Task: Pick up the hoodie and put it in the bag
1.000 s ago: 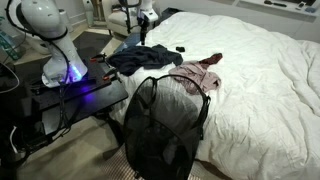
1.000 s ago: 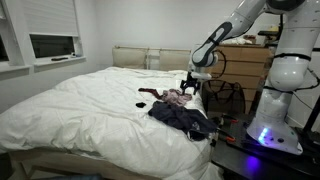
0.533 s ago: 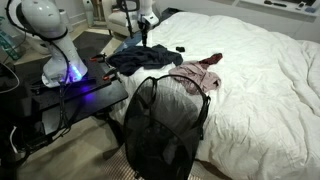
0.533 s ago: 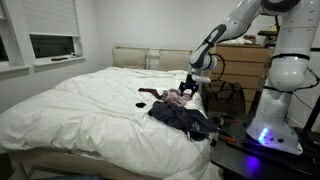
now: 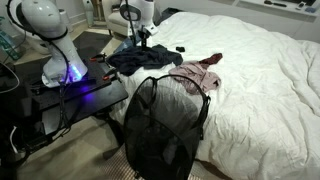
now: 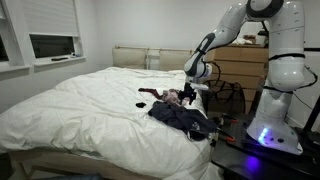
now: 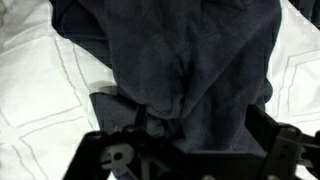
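The dark navy hoodie [image 5: 140, 60] lies crumpled on the white bed near its edge; it also shows in an exterior view [image 6: 182, 116] and fills the wrist view [image 7: 180, 60]. The black mesh bag [image 5: 160, 130] stands upright beside the bed, also seen in an exterior view [image 6: 226, 97]. My gripper [image 5: 146, 38] hangs just above the hoodie, as the exterior view [image 6: 190, 93] also shows. In the wrist view the gripper [image 7: 200, 130] is open, one finger on each side of a fold of the dark cloth. It holds nothing.
A pink garment [image 5: 196, 76] lies on the bed next to the hoodie and against the bag's rim. A small dark object [image 6: 143, 104] lies further in on the bed. The robot base and a dark table [image 5: 70, 95] stand beside the bed. A wooden dresser [image 6: 240, 65] is behind the bag.
My gripper has come down closer to the hoodie. The hoodie, pink garment and bag have not moved.
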{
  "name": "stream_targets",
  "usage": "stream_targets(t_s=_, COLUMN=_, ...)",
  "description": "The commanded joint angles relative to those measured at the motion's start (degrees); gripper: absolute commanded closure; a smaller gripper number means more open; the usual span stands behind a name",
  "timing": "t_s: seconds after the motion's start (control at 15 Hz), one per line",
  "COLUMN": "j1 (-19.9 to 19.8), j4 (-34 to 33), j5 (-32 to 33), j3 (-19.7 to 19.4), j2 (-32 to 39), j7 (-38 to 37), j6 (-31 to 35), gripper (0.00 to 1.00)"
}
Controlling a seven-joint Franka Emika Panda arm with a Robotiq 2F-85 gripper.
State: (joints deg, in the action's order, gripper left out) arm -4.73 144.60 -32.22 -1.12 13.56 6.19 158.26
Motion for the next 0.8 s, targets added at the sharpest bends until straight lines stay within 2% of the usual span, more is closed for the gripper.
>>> stream_targets(t_s=0.0, j1=-0.4, j4=-1.7, j5=-0.5, j3=0.6, j2=4.4, j7=2.3, j6=1.7, gripper=0.00)
stream_targets(t_s=0.2, j1=0.0, j4=-1.9, j5=1.1, j3=0.1, j2=7.0, j7=1.8, j6=2.7, gripper=0.00)
stream_targets(t_s=0.27, j1=-1.7, j4=-1.8, j5=3.3, j3=1.6, j2=7.6, j7=0.4, j6=3.6, gripper=0.00)
stream_targets(t_s=0.6, j1=-0.8, j4=-0.8, j5=13.2, j3=-0.9, j2=8.7, j7=-3.0, j6=7.6, gripper=0.00)
stream_targets(t_s=0.73, j1=-1.4, j4=-0.5, j5=15.2, j3=-0.7, j2=8.9, j7=-3.8, j6=8.3, gripper=0.00)
